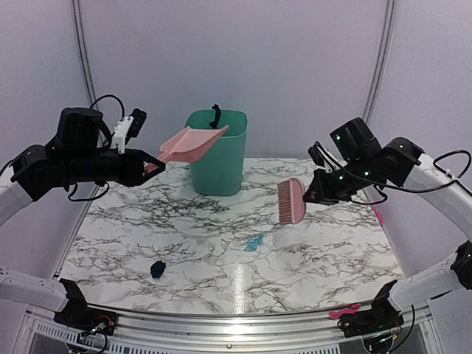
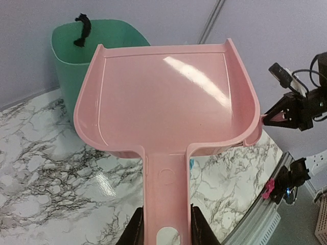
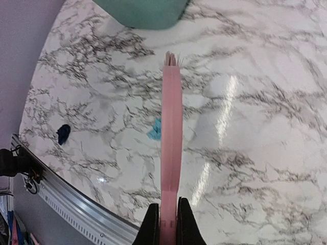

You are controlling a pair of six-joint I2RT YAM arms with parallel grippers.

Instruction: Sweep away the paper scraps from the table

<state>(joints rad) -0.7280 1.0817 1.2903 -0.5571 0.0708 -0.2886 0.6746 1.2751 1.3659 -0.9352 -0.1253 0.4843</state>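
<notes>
Robotics laboratory test cell: a marble-patterned bench (image 1: 317, 251) with a silver front rail (image 1: 236, 322), a cabled left arm (image 1: 74, 158) and right arm (image 1: 383, 166) bolted at its near edge, enclosed by plain pale backdrop panels (image 1: 295, 59) and curved metal poles (image 1: 381, 63).

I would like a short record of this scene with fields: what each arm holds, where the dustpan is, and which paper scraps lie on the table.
left fingers: shut on the handle of the pink dustpan
right fingers: shut on the pink brush, held above the table
dustpan: raised, empty, its lip near the rim of the green bin
scraps on the table: dark scrap front left; light-blue scrap near the centre
</notes>
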